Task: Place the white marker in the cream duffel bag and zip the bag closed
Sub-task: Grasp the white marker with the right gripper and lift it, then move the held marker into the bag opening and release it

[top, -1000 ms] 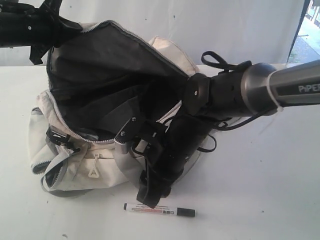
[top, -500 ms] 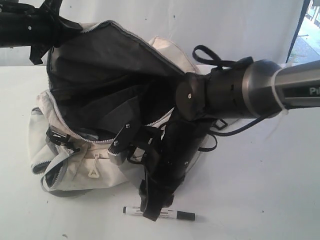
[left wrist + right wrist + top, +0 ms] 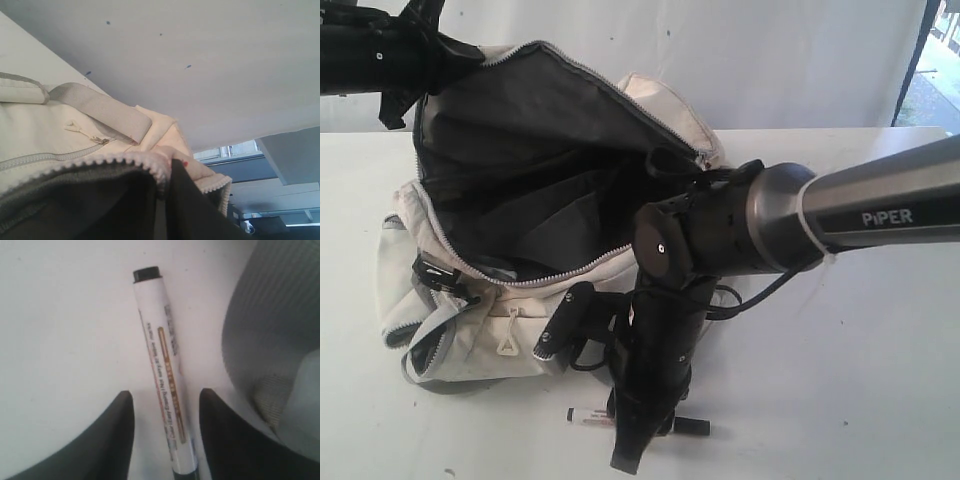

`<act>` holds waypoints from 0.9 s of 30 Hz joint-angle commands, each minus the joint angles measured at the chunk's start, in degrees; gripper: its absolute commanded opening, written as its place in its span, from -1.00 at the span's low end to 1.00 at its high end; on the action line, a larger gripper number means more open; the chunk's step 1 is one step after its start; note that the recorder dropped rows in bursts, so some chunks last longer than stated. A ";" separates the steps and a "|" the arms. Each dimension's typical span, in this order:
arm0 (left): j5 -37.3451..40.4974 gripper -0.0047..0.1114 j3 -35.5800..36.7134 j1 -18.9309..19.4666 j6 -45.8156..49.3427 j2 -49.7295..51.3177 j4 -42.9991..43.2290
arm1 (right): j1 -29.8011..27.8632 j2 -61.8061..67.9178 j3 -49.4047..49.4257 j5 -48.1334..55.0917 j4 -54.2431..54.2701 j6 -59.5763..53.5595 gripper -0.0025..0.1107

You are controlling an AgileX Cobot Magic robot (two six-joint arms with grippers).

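The white marker (image 3: 165, 375) is a slim white barrel with black print and an orange-red band along it. It has a small dark end, and in the exterior view a black cap at the other end. It lies flat on the table (image 3: 840, 380) close to the near edge, in front of the cream duffel bag (image 3: 470, 340). Its long axis runs roughly along that edge, with the cap toward the right arm's side. The right end effector (image 3: 166, 394) stands over it, spread open, one dark finger (image 3: 117, 440) on each side of the barrel with a gap showing at both. The left end effector (image 3: 405, 90) is clamped on the bag's zippered rim, holding the mouth up and showing the dark lining.
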 commanded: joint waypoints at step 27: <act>1.17 -0.92 -0.50 0.34 0.09 -0.12 -0.27 | -0.09 -13.71 -4.50 -14.13 -2.61 0.04 -0.96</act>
